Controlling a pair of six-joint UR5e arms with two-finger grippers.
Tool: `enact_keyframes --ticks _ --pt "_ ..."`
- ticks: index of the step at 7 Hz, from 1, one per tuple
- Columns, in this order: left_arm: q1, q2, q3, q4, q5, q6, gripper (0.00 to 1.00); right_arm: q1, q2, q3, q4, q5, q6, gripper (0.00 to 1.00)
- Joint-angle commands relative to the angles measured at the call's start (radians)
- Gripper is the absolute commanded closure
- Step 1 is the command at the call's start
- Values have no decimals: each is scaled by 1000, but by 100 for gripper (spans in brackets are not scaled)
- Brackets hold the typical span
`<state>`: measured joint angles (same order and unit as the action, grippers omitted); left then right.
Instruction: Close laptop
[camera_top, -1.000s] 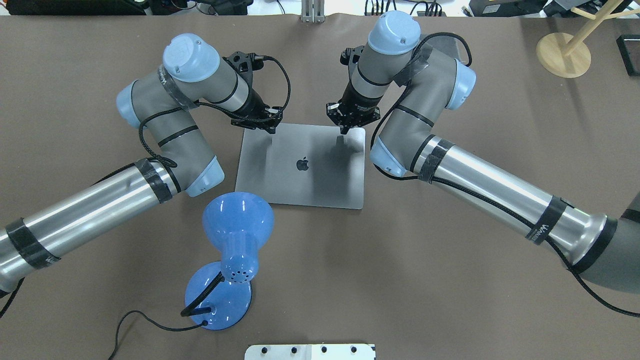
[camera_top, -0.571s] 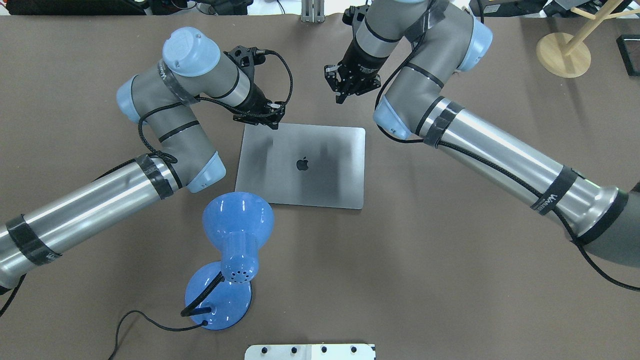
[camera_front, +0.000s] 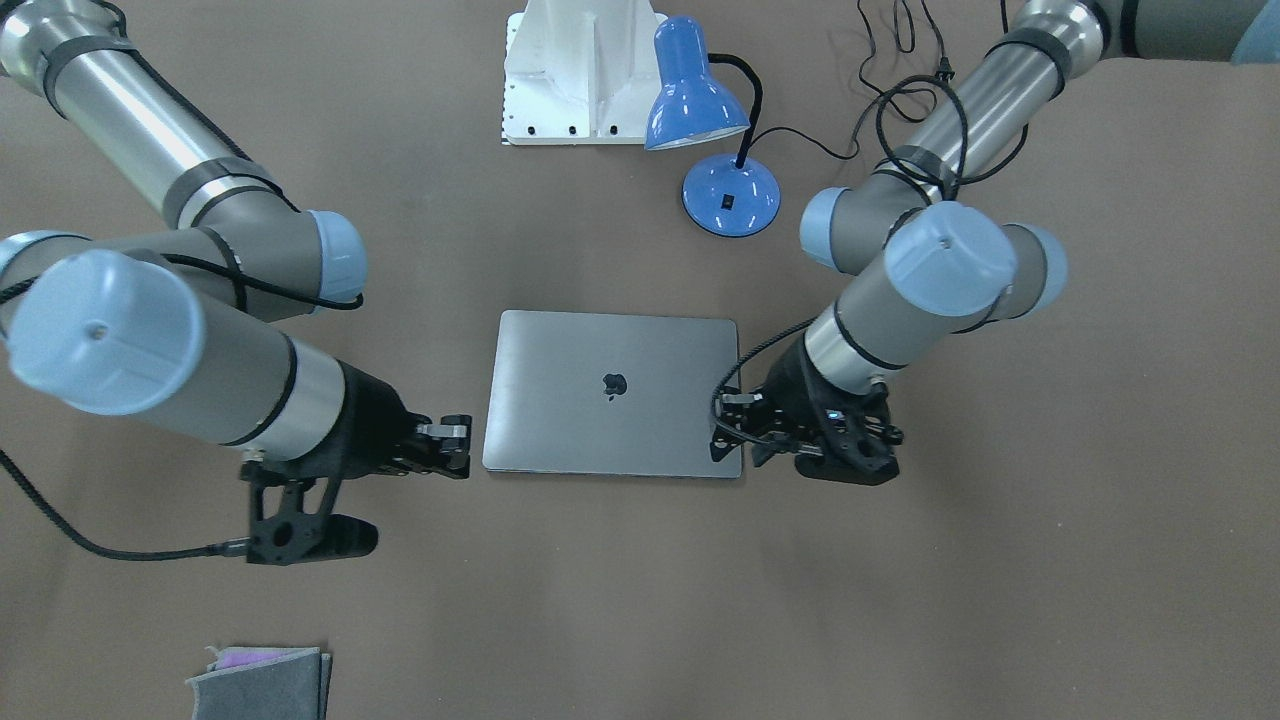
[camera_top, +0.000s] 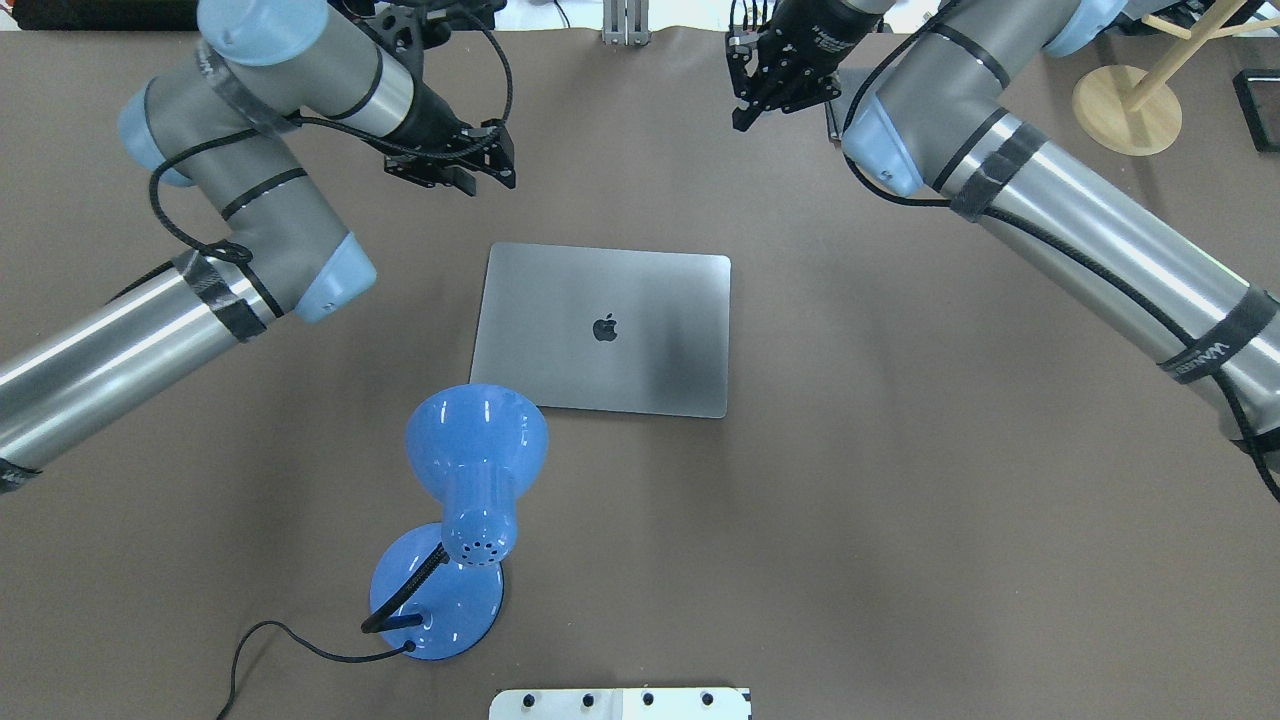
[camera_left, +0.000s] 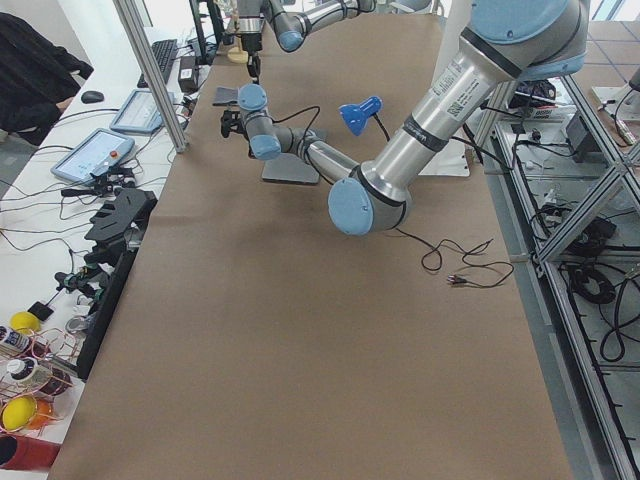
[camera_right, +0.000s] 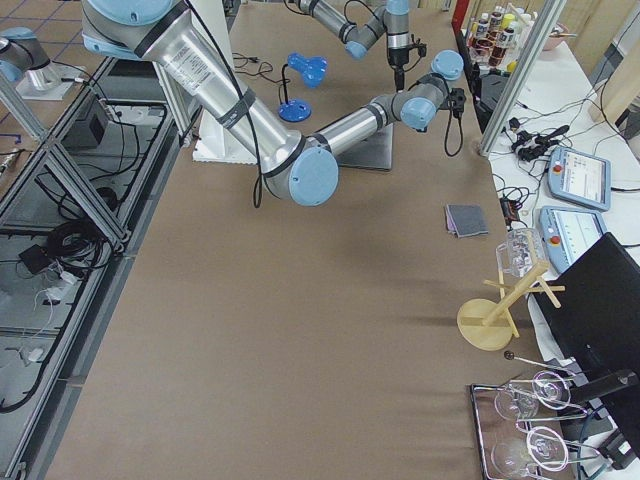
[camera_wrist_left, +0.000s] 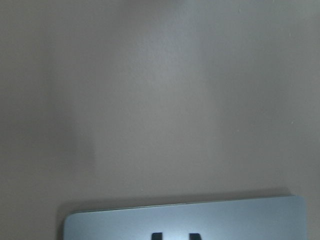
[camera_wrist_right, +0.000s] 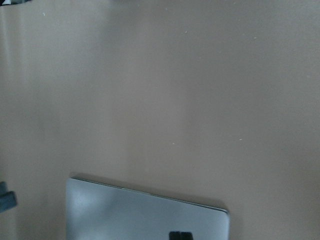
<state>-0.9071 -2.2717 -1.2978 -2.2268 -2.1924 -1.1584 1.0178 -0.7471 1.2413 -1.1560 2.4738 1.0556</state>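
The silver-grey laptop (camera_top: 640, 340) lies closed and flat on the brown table, its apple logo facing up; it also shows in the front view (camera_front: 560, 390). My left gripper (camera_top: 485, 180) hangs above the table beyond the laptop's far left corner, its fingers a little apart and empty. My right gripper (camera_top: 742, 118) hangs higher, beyond the far right corner, shut and empty. The left wrist view shows the laptop's edge (camera_wrist_left: 185, 220) and two separate dark fingertips (camera_wrist_left: 156, 235). The right wrist view shows the laptop's edge (camera_wrist_right: 140, 215) and one dark tip (camera_wrist_right: 181, 235).
A blue desk lamp (camera_top: 475, 470) with its cable stands just in front of the laptop's near left corner. A white base plate (camera_top: 620, 703) sits at the near edge. A wooden stand (camera_top: 1127, 108) is at the far right. A folded grey cloth (camera_front: 260, 680) lies on the operators' side.
Both grippers have lifted off the laptop's far edge and moved up and away towards the far side of the table. The laptop has stayed closed and still.
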Motion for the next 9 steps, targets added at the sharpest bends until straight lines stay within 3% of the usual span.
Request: enact_keyframes --ticks 1,2,3,4,5,6,8,9 --pt "-169 146 -105 27 -80 19 2 111 -194 166 -60 5 -17 0" --pt "-227 197 -200 111 -111 117 2 137 -283 246 -95 -15 -70 0" --pt "-283 312 -351 283 -110 301 2 151 -396 323 -172 -68 -215 0" --pt "-358 354 -447 496 -107 515 2 180 -478 386 -311 -167 -431 0" --pt "-401 436 -513 591 -102 693 2 238 -495 426 -511 -253 -671 0" --pt "-442 534 -520 590 -102 803 2 275 -511 464 -680 -325 -874 0" --pt "-549 665 -500 598 -110 926 2 384 -627 457 -693 -311 -1081 0" --pt "-622 693 -453 598 -112 1054 2 433 -678 429 -659 -255 -1133 0"
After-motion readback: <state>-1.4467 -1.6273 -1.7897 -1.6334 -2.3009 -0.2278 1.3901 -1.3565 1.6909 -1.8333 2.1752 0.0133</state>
